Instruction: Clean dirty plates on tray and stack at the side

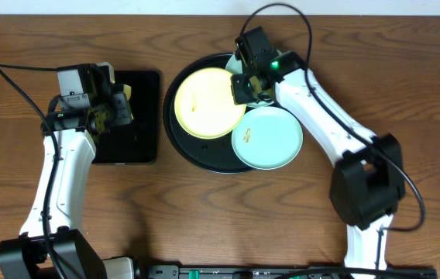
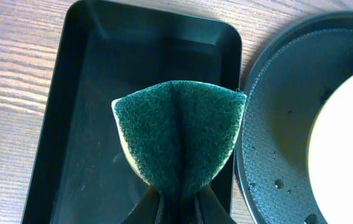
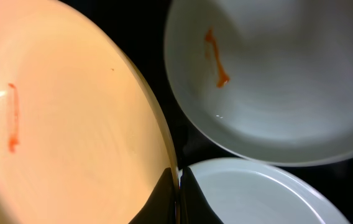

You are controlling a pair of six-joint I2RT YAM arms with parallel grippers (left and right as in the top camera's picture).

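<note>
Yellow plate (image 1: 208, 103): pale, round and glossy, with a thin orange streak near its edge in the right wrist view. It lies on the left part of the round tray (image 1: 185, 147).
Mint plate (image 1: 266, 138): pale aqua with a small orange mark. It sits at the tray's lower right, overhanging the rim, just beside the yellow plate.
Second mint plate (image 1: 234, 62): at the tray's far edge, mostly hidden under the right arm. The orange smear seen on a mint plate in the right wrist view may be on this one, but I cannot tell.
Right gripper (image 1: 245, 87): its two dark fingers are clamped on the yellow plate's right rim, and the edge runs up between the tips. Both mint plates lie close beside it.
Left gripper (image 2: 178, 202): pinched tight on the sponge (image 2: 179, 134), which is folded with its dark green face up and yellow beneath.
Sponge position: over the rectangular tray (image 2: 139, 56), just left of the round tray, apart from all the plates.
Table (image 1: 65, 31): brown wood grain.
</note>
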